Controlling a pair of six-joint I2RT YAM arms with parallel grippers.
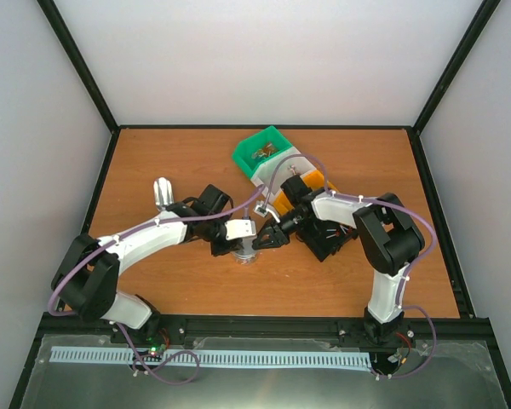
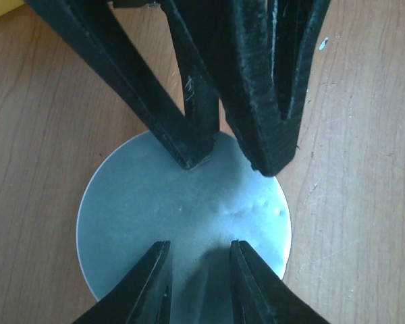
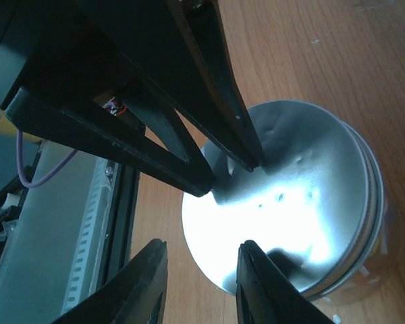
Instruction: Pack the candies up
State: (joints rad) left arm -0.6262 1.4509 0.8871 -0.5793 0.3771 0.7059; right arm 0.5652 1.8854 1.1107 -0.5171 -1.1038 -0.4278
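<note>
both arms nose to nose over the jar [image 1: 245, 253], tips above its metal lid [image 2: 189, 209]. left gripper [image 2: 199, 244]: jaws ajar, nothing between them. right gripper [image 3: 202, 244]: same (contact with the lid: can't tell). candies [image 1: 263, 154]: a few visible in the green bin [image 1: 254, 146] at the far side, well apart from the jar.

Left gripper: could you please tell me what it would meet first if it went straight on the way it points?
The left gripper would meet the silver lid first, just beyond its tips; it may already touch.
</note>
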